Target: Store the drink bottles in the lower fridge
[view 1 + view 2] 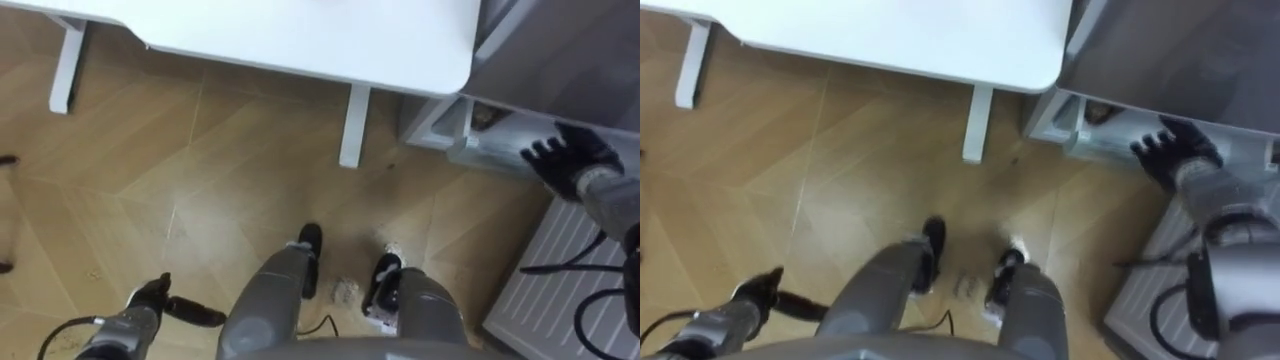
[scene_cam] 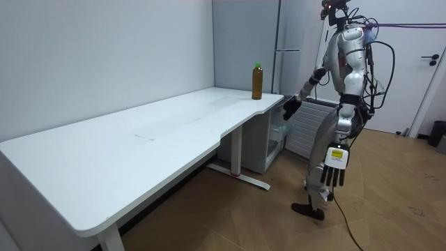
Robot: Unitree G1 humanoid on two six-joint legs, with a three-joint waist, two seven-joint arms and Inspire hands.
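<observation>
A bottle of brown drink with a green cap point(image 2: 256, 81) stands upright on the white table's point(image 2: 139, 150) far corner, beside the tall grey fridge point(image 2: 251, 42). The lower fridge compartment point(image 1: 470, 138) is open at floor level, just past the table's end. My right hand point(image 1: 572, 160) is stretched out in front of that opening, its fingers spread, open and holding nothing. Down by my side hangs my left hand point(image 1: 150, 298), with relaxed fingers and nothing in it. I stand on the wooden floor at the table's end, a step from the fridge.
A white ribbed panel point(image 1: 550, 270) stands low at my right, beside the open compartment. The table's white leg point(image 1: 353, 125) stands just ahead of my feet. Wooden floor point(image 1: 150, 170) stretches away under the table to my left.
</observation>
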